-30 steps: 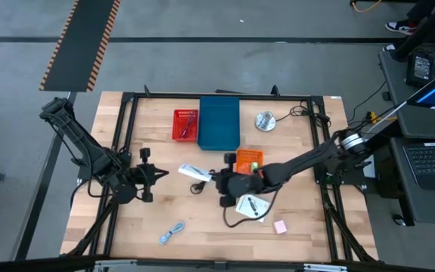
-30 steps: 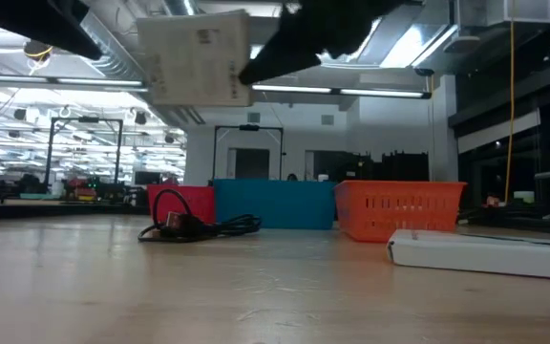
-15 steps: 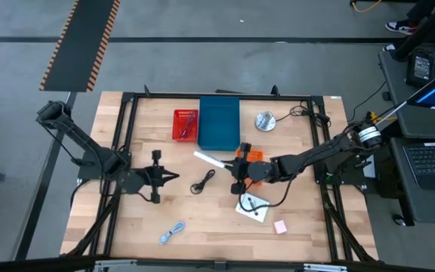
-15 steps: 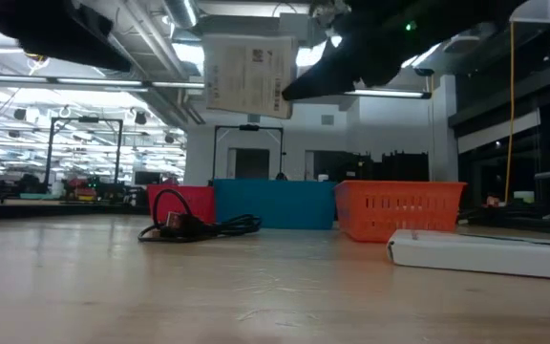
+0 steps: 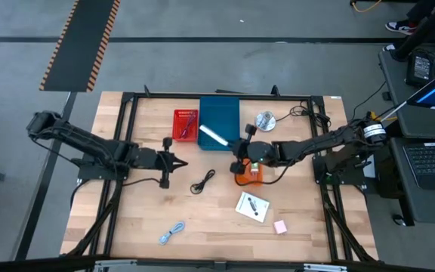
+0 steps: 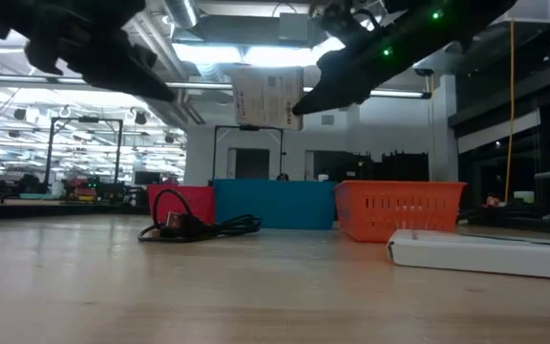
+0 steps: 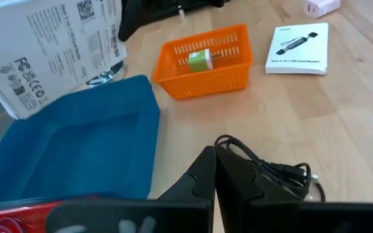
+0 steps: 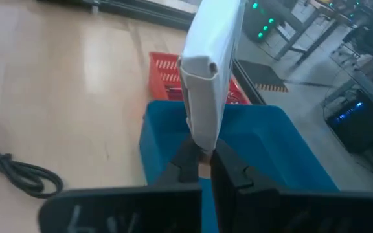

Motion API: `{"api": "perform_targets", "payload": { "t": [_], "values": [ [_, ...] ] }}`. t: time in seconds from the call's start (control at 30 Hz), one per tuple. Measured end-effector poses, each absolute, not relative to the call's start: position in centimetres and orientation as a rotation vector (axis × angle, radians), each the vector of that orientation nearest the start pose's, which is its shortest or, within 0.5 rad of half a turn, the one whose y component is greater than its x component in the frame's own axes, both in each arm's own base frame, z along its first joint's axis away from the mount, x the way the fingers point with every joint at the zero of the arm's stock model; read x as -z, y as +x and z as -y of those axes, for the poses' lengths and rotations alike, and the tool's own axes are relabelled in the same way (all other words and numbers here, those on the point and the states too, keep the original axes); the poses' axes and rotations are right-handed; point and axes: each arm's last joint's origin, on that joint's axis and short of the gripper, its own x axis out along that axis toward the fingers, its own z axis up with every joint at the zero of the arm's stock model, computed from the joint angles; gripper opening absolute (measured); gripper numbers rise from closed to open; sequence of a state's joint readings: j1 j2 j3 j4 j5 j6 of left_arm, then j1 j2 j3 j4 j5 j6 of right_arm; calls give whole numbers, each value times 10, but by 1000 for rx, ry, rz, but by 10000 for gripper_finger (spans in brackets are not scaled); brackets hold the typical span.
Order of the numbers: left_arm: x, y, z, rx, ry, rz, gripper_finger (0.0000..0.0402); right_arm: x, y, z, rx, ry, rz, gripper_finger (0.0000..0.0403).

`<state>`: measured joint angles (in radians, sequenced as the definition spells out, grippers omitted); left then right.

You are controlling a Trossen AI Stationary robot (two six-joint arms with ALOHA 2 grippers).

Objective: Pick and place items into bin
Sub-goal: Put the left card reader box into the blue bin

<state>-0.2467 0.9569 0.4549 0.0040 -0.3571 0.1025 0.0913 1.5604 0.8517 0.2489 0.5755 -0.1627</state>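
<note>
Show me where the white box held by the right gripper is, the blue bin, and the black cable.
white box [image 8: 209, 71], right wrist view, its narrow edge.
blue bin [image 5: 219, 113], high view, bare floor.
black cable [image 5: 202, 182], high view, middle of the coil.

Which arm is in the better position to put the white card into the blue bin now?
The right. Its gripper already holds the white card raised over the blue bin. The left gripper is shut, empty, and off to the side near the black cable.
</note>
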Motion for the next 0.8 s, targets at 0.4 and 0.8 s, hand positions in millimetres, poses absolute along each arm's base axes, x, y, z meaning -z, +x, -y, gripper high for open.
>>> {"api": "perform_targets", "payload": {
  "t": [0.4,0.8],
  "values": [
    [-209,193,29,-117,233,-487,2,-237,331,21,527,-311,-681,0],
    [-209,193,29,-107,302,-492,2,-270,338,56,597,-322,-847,0]
  ]
}}
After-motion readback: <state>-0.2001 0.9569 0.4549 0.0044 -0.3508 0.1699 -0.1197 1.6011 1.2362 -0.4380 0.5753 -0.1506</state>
